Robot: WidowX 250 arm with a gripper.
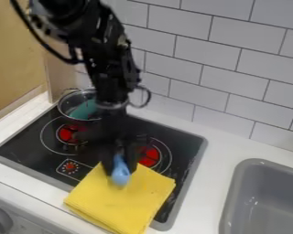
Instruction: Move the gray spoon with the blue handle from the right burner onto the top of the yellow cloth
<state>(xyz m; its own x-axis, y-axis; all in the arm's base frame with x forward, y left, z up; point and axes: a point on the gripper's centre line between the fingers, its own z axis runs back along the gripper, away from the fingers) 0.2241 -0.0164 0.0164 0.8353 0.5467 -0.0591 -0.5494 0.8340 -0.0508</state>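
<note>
Blue object [120, 176]: small, light blue, smooth-looking, narrow up top and wider with a rounded lower end. Blurred, so can't say exactly what it is. Sits over the front part of the stove [26, 145], in front of the right-hand red ring. Claw [121, 165] is pinching it, one finger per side, pointing down. Can't tell if its lower end touches the cloth.

Yellow cloth [115, 205] is directly below: bright yellow, faint texture, folded into a rough square, stacked layers visible along its lower-left edge. Lies askew across the stove's front edge, part on the black top, part out on the white surface [225, 153].

Stove top is black with a grey rim, two round burner marks with red centres, plus a small dial marking near the front edge, left of the cloth. Metal pot [64, 109] stands at the stove's back left corner, teal item [84, 109] inside. Grey sink [236, 192] right of the stove, white tiled wall [235, 77] behind it, wood-toned panel [14, 55] back left.
</note>
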